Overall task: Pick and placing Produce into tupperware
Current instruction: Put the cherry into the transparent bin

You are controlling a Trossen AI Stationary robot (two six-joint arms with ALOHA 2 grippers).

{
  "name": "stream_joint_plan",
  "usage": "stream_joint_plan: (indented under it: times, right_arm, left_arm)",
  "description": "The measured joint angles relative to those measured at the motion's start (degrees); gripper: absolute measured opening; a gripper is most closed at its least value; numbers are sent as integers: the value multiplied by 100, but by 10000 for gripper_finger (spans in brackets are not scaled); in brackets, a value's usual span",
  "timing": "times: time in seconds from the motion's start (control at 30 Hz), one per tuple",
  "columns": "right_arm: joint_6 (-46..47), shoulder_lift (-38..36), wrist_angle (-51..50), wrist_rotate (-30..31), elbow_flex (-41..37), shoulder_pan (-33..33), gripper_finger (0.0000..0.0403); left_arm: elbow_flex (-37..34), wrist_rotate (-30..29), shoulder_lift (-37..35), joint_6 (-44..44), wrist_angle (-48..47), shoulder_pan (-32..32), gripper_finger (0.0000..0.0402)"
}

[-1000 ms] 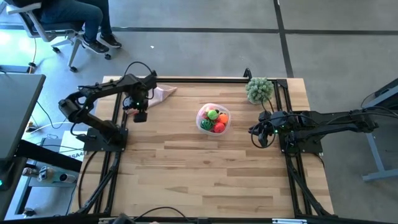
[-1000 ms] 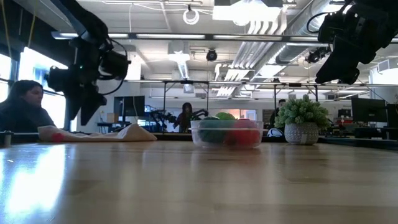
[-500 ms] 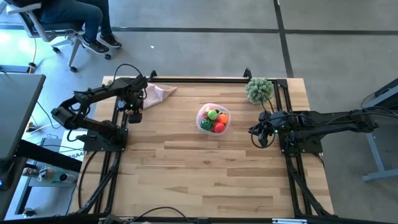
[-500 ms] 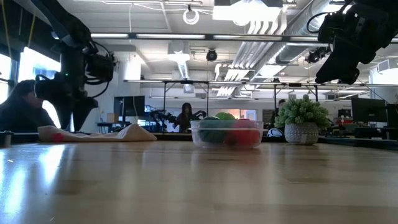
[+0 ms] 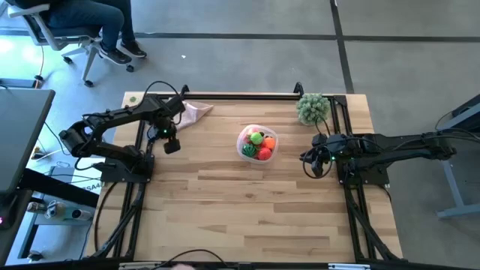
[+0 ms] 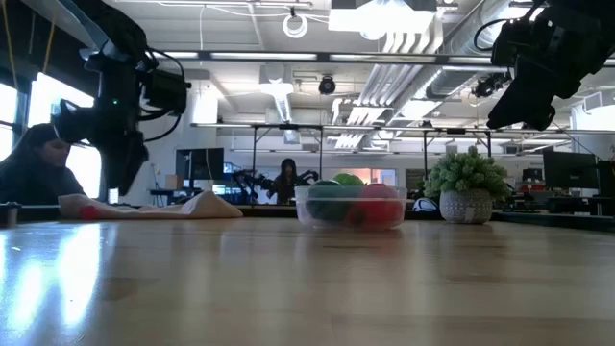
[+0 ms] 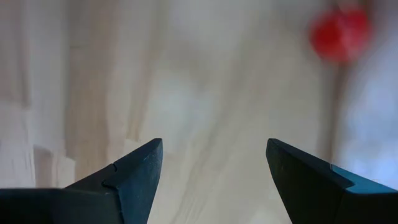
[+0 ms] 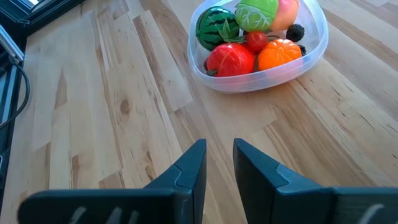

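With its jaws wide and empty, the left pincer [image 7: 211, 180] hovers above the desk [image 5: 247, 202] near a small red piece [image 7: 339, 34], probably light, hard and slippery, best pinched across its middle.

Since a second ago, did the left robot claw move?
Yes. The left gripper swung away from the beige cloth, then came partway back, ending farther from it than before.

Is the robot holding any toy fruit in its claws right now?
No. The left gripper has open, empty jaws, and the right gripper holds nothing either. The fruit sits in the tupperware.
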Motion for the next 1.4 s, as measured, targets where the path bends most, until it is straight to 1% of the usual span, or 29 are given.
stream_joint_plan:
  times: [0.17,0.2,0.3,0.4,0.43,0.47,0.5,0.57,0.7,0.77,0.83,0.93,1.03,1.1,1.2,1.33,1.4]
  right_arm:
    - [-1,0,2,0,0,2,71]
    - [1,0,2,0,0,0,71]
    - [0,0,2,0,0,0,71]
    - [1,0,2,1,0,1,71]
    - [-1,0,0,0,0,0,71]
    - [1,0,2,0,0,2,71]
    - [0,0,2,1,0,0,71]
    - [-1,0,2,0,2,2,71]
    - [1,0,3,0,2,1,71]
    - [0,1,5,0,2,1,71]
    - [-1,0,4,0,2,2,71]
    - [-1,0,4,2,2,0,71]
    - [0,1,4,1,2,1,71]
    - [-1,1,4,0,2,1,71]
    - [1,2,4,0,2,0,71]
    - [0,2,6,0,2,1,71]
    - [1,1,4,1,2,0,71]
  left_arm:
    - [0,-168,0,2531,903,3,276]
    - [0,-227,0,2915,1142,4,276]
    - [7,-365,-2,3729,1686,7,276]
    - [7,-328,-2,4219,2030,-7,276]
    - [7,-266,-2,4246,2189,-44,276]
    - [9,-297,-2,4005,2288,-115,276]
    - [20,-434,-2,3511,2292,-232,276]
    - [79,-663,-2,2376,2041,-581,276]
    - [197,-718,-2,25,1315,-1275,276]
    - [240,-825,-33,-785,1108,-1504,276]
    - [265,-1014,-151,-1379,914,-1642,276]
    - [338,-1317,-496,-1837,322,-1775,276]
    - [413,-1545,-956,-1925,-468,-1756,276]
    - [413,-1512,-1180,-1909,-810,-1752,276]
    - [335,-1163,-1407,-1916,-1353,-1761,276]
    - [-120,-489,-1465,-2094,-934,-1756,276]
    - [-420,-494,-1471,-2088,-561,-1756,276]
